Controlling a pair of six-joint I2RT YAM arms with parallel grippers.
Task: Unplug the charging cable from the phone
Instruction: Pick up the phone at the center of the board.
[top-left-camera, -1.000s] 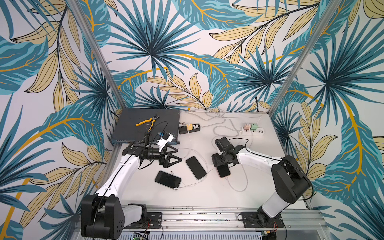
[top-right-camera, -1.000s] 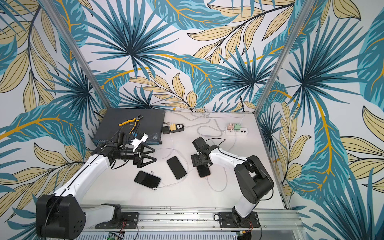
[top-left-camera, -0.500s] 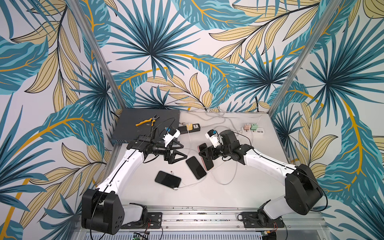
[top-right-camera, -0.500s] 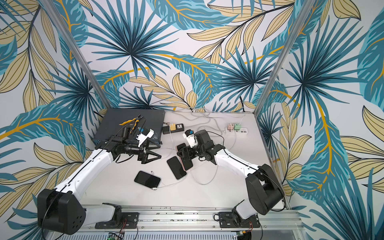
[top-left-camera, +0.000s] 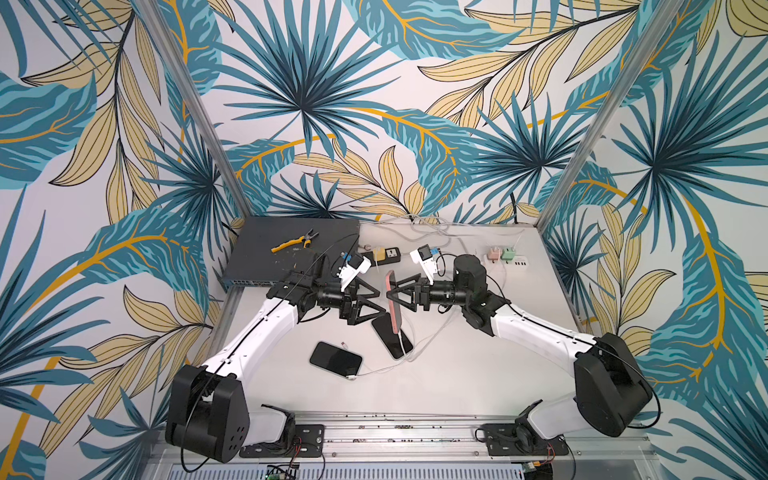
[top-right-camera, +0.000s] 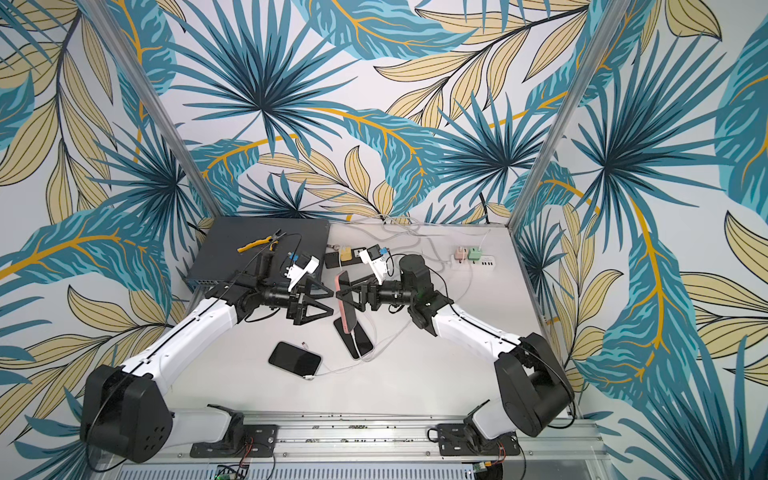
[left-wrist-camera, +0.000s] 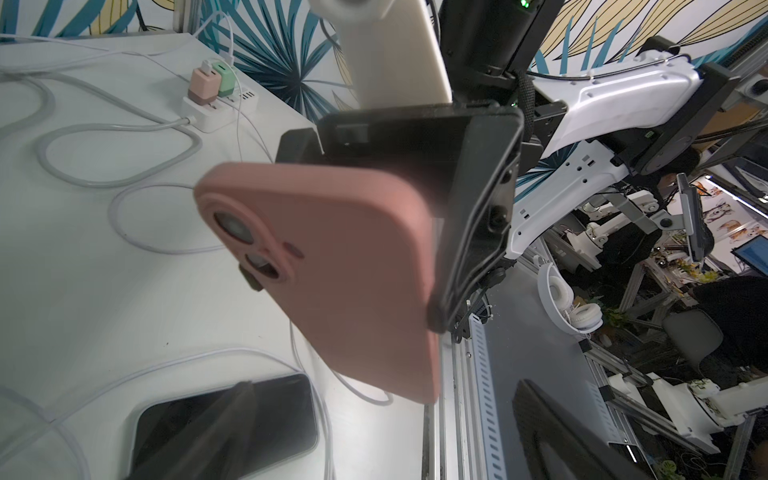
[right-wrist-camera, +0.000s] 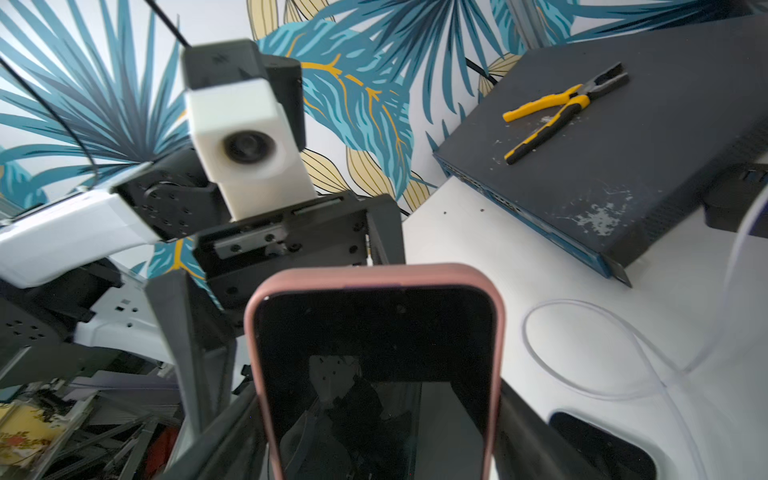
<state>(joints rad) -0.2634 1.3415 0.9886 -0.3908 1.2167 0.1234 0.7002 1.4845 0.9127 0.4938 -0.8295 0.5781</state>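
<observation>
Above the middle of the table (top-left-camera: 457, 374), the left gripper (top-left-camera: 380, 303) stands wide open, holding nothing, just beside the pink phone (left-wrist-camera: 345, 270). On the other side the right gripper (top-left-camera: 394, 301) clamps this phone upright by its edges, off the table; the white charging cable (top-left-camera: 402, 340) hangs from its lower end.

2 white arms (top-left-camera: 257, 332), black joints (top-left-camera: 208, 415), black triangular end effectors (top-left-camera: 380, 304).
</observation>
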